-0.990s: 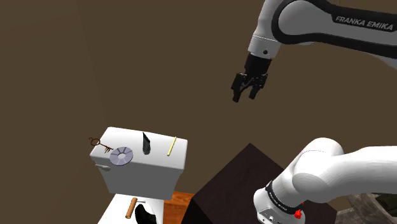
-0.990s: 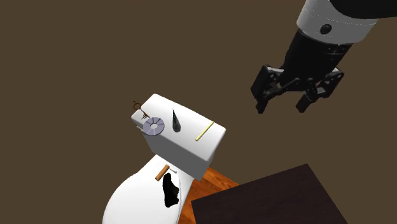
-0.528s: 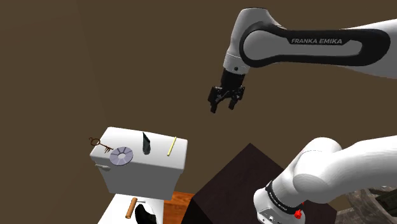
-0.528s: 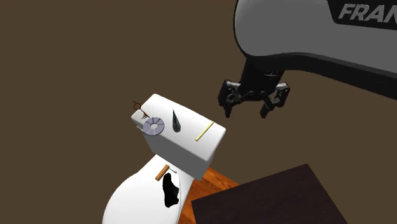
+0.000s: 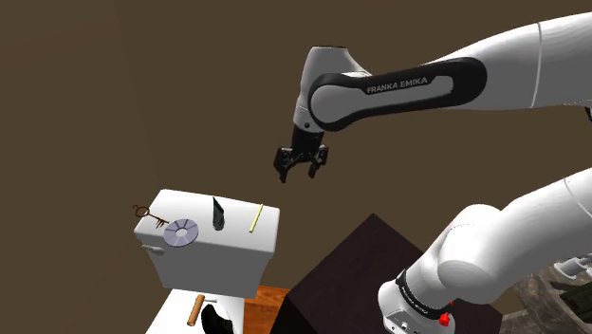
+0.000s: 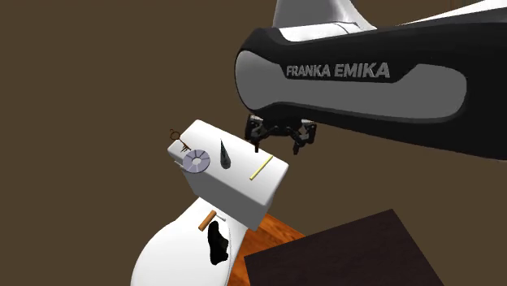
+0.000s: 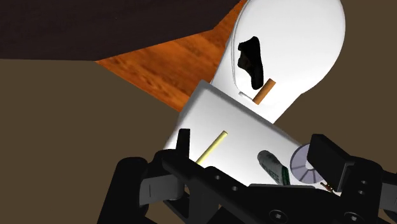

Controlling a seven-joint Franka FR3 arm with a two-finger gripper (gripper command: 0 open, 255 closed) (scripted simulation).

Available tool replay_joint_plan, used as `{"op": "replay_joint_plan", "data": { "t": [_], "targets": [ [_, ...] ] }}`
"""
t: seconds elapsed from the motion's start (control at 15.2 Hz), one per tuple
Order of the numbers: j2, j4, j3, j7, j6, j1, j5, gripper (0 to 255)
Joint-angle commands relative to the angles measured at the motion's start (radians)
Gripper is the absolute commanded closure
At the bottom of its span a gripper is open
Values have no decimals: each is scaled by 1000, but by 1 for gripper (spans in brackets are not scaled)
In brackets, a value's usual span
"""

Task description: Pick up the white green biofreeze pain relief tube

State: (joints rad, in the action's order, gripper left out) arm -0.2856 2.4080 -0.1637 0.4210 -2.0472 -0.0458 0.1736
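Note:
The tube [image 5: 217, 215] lies on the lid of a white toilet tank [image 5: 209, 264], between a grey disc and a yellow stick. It looks dark in the shoulder view and in the second exterior view [image 6: 225, 154]. The wrist view shows the tube [image 7: 273, 167] as dark grey-green with a few pale marks. My gripper [image 5: 298, 176] hangs open in the air above the tank, up and toward the shoulder view's right of the tube. In the second exterior view the gripper [image 6: 277, 146] hovers just past the tank's edge by the stick. In the wrist view the gripper [image 7: 254, 149] stands apart with the lid beyond it.
Also on the lid are a brown key [image 5: 147, 215], a grey disc [image 5: 180, 232] and a yellow stick [image 5: 255, 218]. A small brown cylinder [image 5: 197, 308] rests on the toilet seat below. The dark stand [image 5: 351, 275] sits beside the toilet, and brown walls rise behind.
The arm has swung toward the shoulder view's left and downward, bringing the gripper closer to the tank. The fingers stay apart. The things on the lid have not moved.

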Motion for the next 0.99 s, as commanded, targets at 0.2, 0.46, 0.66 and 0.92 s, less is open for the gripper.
{"op": "replay_joint_plan", "data": {
  "t": [0.2, 0.46, 0.66, 0.92],
  "targets": [
    [186, -66, -39, 82, -132, -8, -17, 0],
    [342, -142, -59, 158, -217, -21, -51, 0],
    [461, -214, -63, 216, -267, -37, -85, 0],
    [619, -328, -53, 288, -314, -68, -130, 0]
  ]
}}
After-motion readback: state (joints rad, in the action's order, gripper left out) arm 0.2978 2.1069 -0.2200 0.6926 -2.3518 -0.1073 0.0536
